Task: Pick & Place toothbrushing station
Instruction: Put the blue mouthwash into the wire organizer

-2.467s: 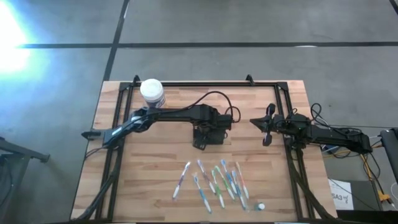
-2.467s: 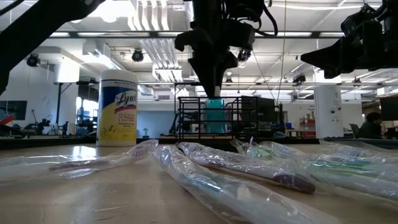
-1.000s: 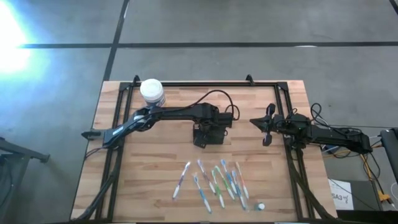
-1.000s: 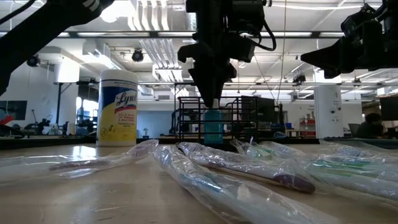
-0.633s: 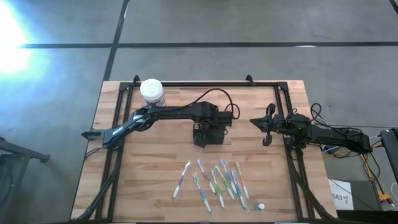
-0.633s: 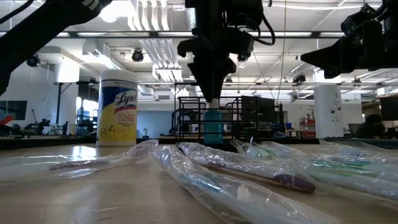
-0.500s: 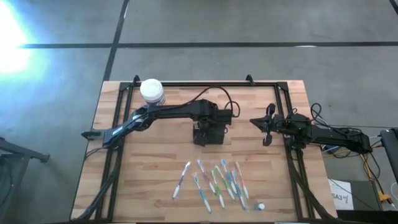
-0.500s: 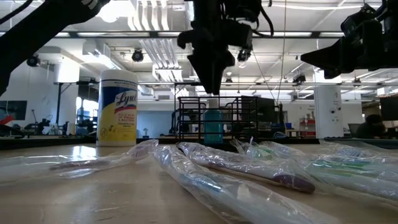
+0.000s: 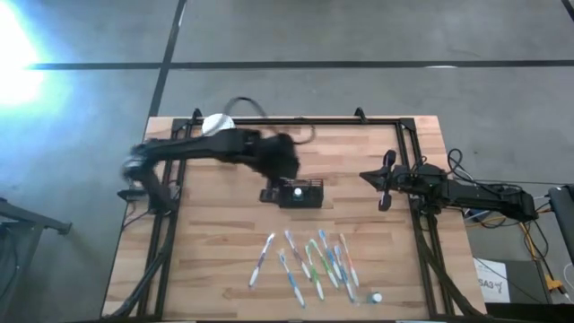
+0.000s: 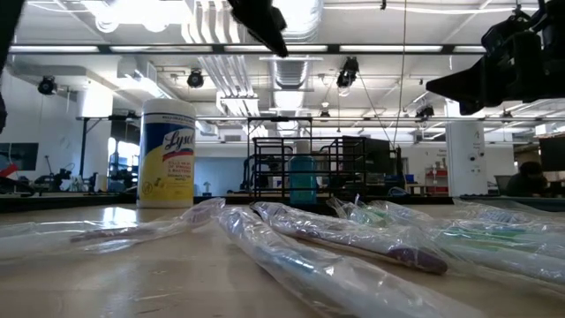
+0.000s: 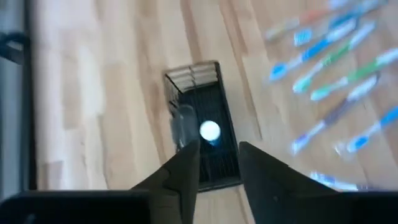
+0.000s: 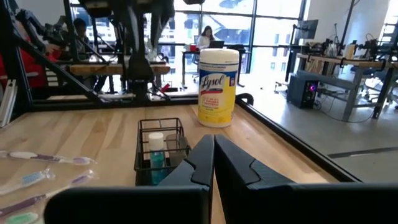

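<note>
The black slotted holder (image 9: pixel 305 192) stands on the wooden table near its middle, with a teal bottle with a white cap (image 12: pixel 155 151) upright inside it. The holder also shows in the low view (image 10: pixel 305 170) and the left wrist view (image 11: pixel 205 134). My left gripper (image 11: pixel 217 167) is open and empty, high above the holder and a little toward the far left (image 9: pixel 283 158). My right gripper (image 12: pixel 213 152) is shut and empty, hovering at the table's right (image 9: pixel 384 186), pointing toward the holder.
A white-lidded yellow wipes jar (image 9: pixel 217 126) stands at the far left, partly under my left arm. Several wrapped toothbrushes (image 9: pixel 312 262) lie near the front edge, with a small white cap (image 9: pixel 377 297) beside them. A black frame rail (image 9: pixel 296 119) borders the table.
My left gripper has risen off the holder and swung quickly toward the table's far left. The holder stays where it was on the table, and the bottle now sits lower inside it.
</note>
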{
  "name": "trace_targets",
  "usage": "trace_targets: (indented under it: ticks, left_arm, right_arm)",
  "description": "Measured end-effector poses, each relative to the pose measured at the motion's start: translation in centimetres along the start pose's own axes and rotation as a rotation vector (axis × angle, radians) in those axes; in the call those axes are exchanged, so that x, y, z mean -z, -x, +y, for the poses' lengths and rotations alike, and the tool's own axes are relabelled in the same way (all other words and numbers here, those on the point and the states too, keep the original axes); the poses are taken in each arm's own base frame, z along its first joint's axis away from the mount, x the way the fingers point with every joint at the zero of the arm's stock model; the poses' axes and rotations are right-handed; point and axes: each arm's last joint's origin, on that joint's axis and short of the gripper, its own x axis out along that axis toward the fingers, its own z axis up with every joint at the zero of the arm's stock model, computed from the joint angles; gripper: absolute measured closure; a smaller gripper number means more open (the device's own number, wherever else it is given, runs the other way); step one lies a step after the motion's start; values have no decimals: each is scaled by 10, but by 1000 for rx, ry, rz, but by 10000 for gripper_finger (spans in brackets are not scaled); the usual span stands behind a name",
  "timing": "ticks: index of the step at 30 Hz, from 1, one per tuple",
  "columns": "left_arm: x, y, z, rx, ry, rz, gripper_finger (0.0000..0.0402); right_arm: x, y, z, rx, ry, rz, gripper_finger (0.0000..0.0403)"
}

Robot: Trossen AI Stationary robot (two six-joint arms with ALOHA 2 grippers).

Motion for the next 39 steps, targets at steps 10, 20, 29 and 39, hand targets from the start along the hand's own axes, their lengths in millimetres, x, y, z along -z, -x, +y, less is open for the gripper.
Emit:
trace_targets:
  ticks: [10,20,29,39]
  left_arm:
    - [108,55,-30,-119,202,-496,393]
    - [187,57,-50,-203,350,-719,398]
    - [209,22,-60,-118,284,-916,399]
    - [233,35,-63,-167,285,-891,399]
  right_arm:
    - [0,-1,0,2,1,6,394]
    - [0,-1,-1,52,4,5,394]
    - [0,-1,-2,54,4,4,394]
    - [0,-1,-1,52,-8,5,394]
